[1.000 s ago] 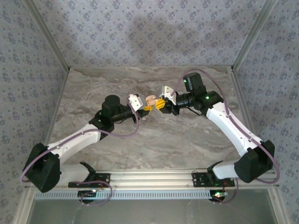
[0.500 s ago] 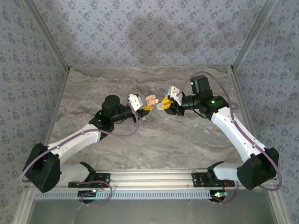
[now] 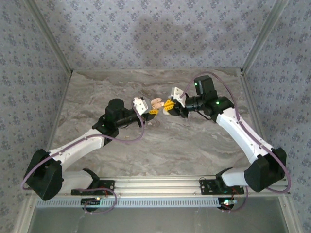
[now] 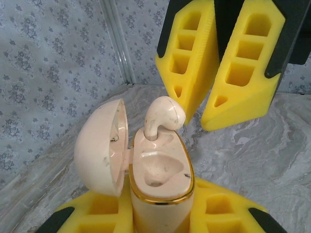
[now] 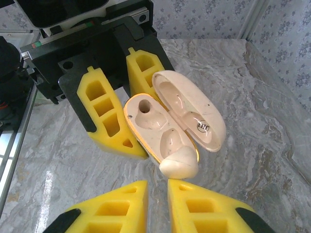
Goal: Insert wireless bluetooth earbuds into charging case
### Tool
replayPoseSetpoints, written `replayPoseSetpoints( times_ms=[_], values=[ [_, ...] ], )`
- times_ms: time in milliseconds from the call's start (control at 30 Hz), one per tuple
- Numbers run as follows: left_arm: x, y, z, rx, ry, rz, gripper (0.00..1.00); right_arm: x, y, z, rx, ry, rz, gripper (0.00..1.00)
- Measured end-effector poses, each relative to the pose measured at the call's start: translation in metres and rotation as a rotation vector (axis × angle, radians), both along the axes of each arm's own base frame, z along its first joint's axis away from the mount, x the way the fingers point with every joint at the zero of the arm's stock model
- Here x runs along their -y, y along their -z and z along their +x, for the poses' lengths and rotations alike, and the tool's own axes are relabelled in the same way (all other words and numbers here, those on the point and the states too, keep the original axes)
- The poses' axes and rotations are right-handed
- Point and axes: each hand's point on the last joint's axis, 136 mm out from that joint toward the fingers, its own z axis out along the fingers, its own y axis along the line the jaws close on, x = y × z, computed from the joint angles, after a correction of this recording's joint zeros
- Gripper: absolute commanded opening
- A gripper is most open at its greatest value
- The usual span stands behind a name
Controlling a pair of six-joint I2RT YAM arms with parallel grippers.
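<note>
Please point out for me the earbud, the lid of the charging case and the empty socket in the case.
earbud [image 4: 164, 112], left wrist view, on its rounded head.
lid of the charging case [image 4: 99, 145], left wrist view, middle of the lid.
empty socket [image 4: 156, 169], left wrist view, inside the hollow.

my left arm [image 3: 82, 143] and right arm [image 3: 243, 132] wear white shells with black joints and bases, a thin purple cable [image 3: 127, 141] looping along each. green lights [image 3: 196, 83] glow on the right. my fingers [image 4: 194, 92] are yellow wedges with rectangular pockets, backed in black.
</note>
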Motion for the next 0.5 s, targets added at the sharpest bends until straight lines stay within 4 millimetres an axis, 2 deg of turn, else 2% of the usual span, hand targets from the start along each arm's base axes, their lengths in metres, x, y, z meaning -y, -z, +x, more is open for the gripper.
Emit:
replayPoseSetpoints(
  times_ms=[500],
  values=[
    [0.001,0.000,-0.001,0.000,0.004,0.000,0.17,-0.012,-0.009,-0.006,0.026,-0.038,0.016,0.18]
  ],
)
